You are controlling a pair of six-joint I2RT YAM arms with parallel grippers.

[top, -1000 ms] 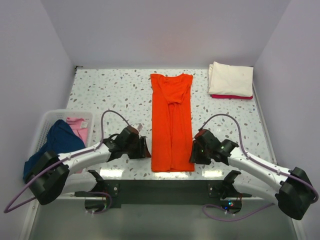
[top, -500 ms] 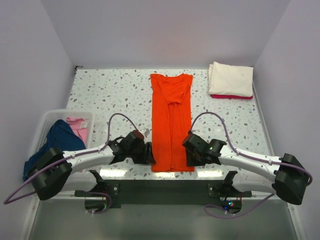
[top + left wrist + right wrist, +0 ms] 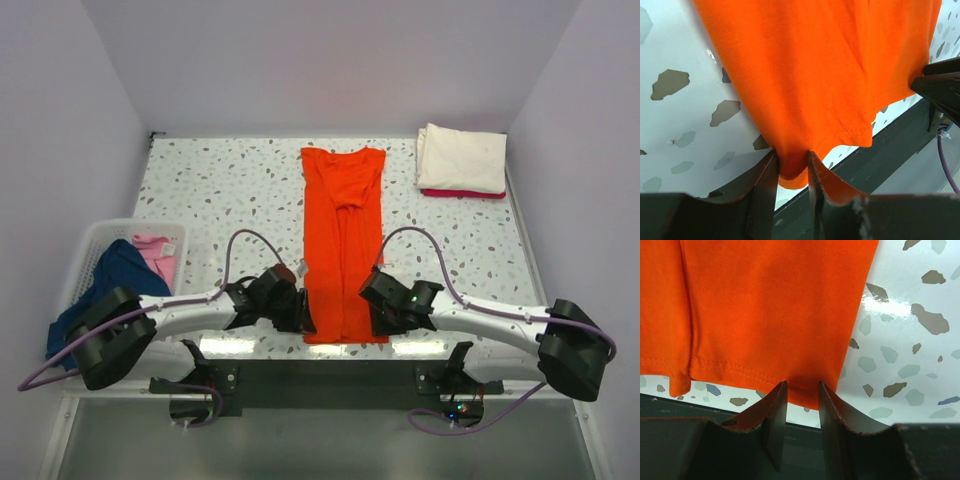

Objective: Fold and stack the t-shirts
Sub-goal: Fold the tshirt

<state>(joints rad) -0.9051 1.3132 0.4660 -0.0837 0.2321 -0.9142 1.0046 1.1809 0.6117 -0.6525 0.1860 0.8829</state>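
The bright orange t-shirt [image 3: 343, 240] lies as a long narrow strip down the middle of the speckled table, collar at the far end. My left gripper [image 3: 303, 318] is at its near left corner. In the left wrist view the jaws [image 3: 791, 159] are closing on a bunched fold of orange hem [image 3: 790, 172]. My right gripper [image 3: 378, 318] is at the near right corner. Its fingers [image 3: 802, 387] stand slightly apart over the flat hem [image 3: 765, 372], with the cloth not pinched.
A folded cream-white t-shirt [image 3: 462, 158] rests on a folded red one [image 3: 462, 193] at the back right. The white slatted basket [image 3: 100, 235] at the left holds a navy shirt [image 3: 112, 280] and a pink shirt [image 3: 155, 255]. The table's near edge [image 3: 345, 350] runs just on the near side of both grippers.
Both grippers slid inward from beside the shirt onto its near corners. The left jaws narrowed around the hem; the right jaws narrowed a little.
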